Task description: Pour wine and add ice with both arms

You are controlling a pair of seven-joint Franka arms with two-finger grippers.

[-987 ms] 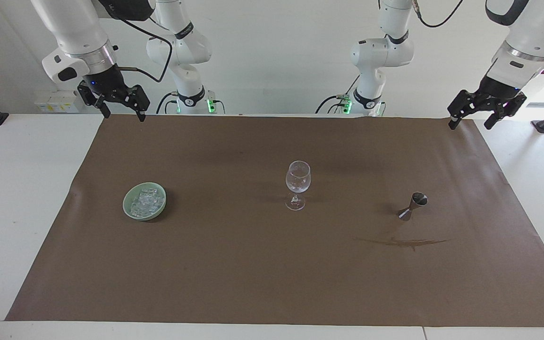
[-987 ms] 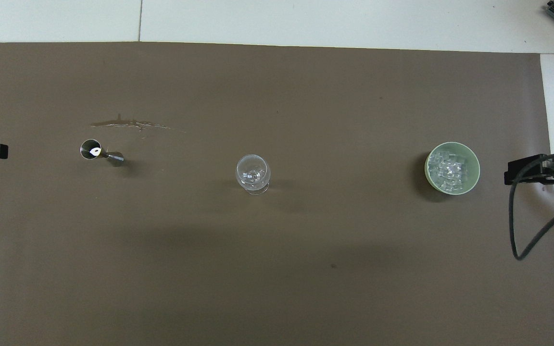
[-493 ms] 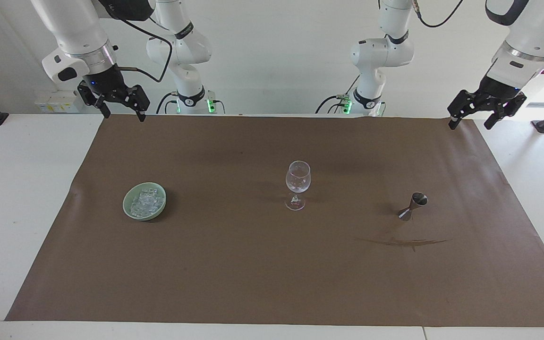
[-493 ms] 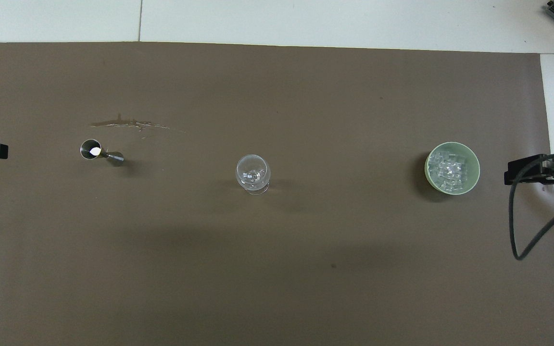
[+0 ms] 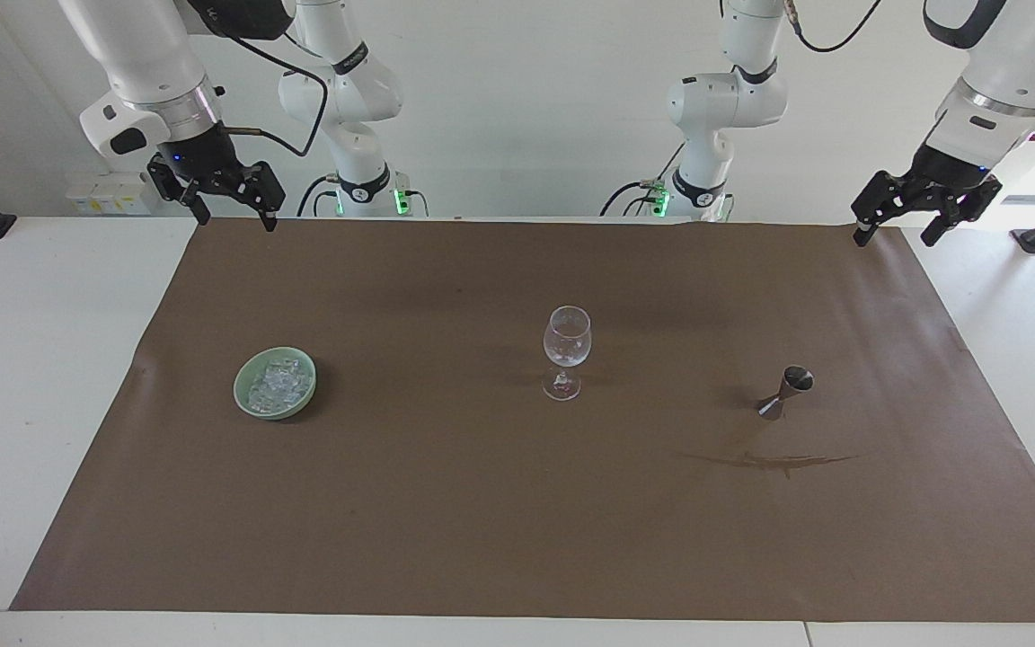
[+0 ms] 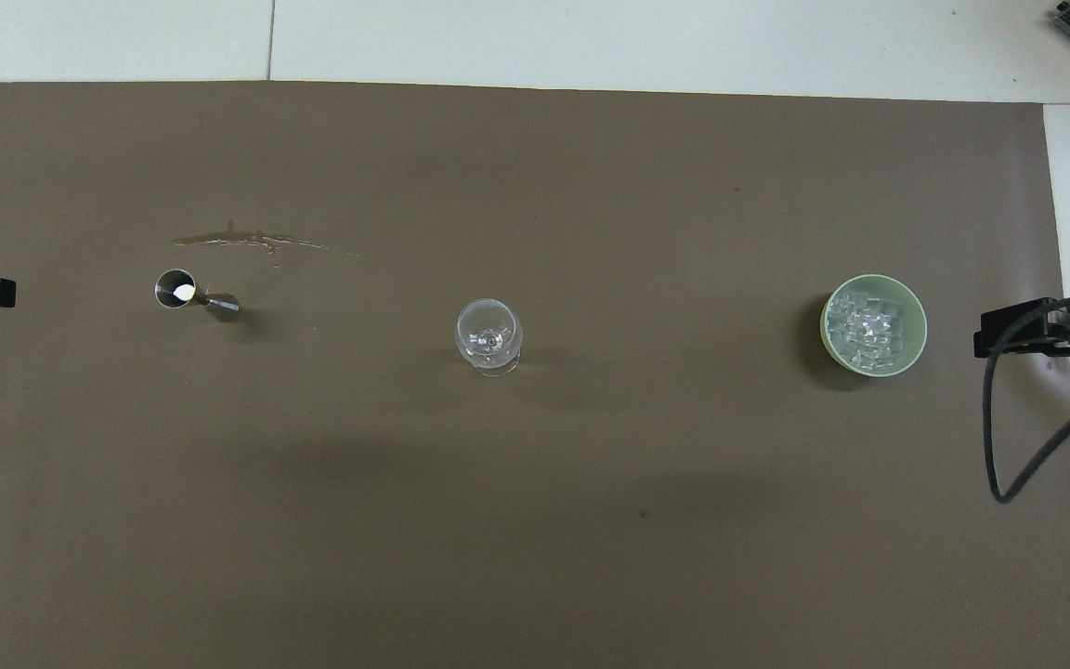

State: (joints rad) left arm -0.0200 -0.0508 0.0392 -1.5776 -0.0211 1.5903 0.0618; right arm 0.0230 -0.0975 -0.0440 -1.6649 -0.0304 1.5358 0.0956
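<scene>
A brown paper sheet [image 5: 482, 503] covers most of the white table [image 5: 23, 359], and three things stand on it in a loose row across the middle. At the centre is a clear stemmed wine glass [image 5: 566, 352], upright. Toward the right arm's end sits a pale green bowl [image 5: 275, 383] holding the ice [image 5: 277, 382], a heap of small glassy cubes that fills much of the bowl. Toward the left arm's end stands a small metal jigger [image 5: 785, 393], upright on its narrower cone with its open mouth up; in the overhead view a bright glint shows inside that mouth. Just beside the jigger, a little farther from the robots, a dark wet streak [image 5: 765, 462] smears across the paper. Bowl, glass and jigger stand well apart from one another. The right gripper [image 5: 228, 216] hangs in the air by the side edge of the paper, about level with the bowl, at the right arm's end of the table, its two black fingers spread wide and holding nothing. The left gripper [image 5: 897, 232] hangs the same way by the paper's other side edge, about level with the jigger, its fingers also spread wide and empty. Both arms wait high, clear of everything on the sheet. From the overhead view only the tips of the grippers show at the side edges, with a black cable [image 6: 1023, 446] looping down beside the right one.
</scene>
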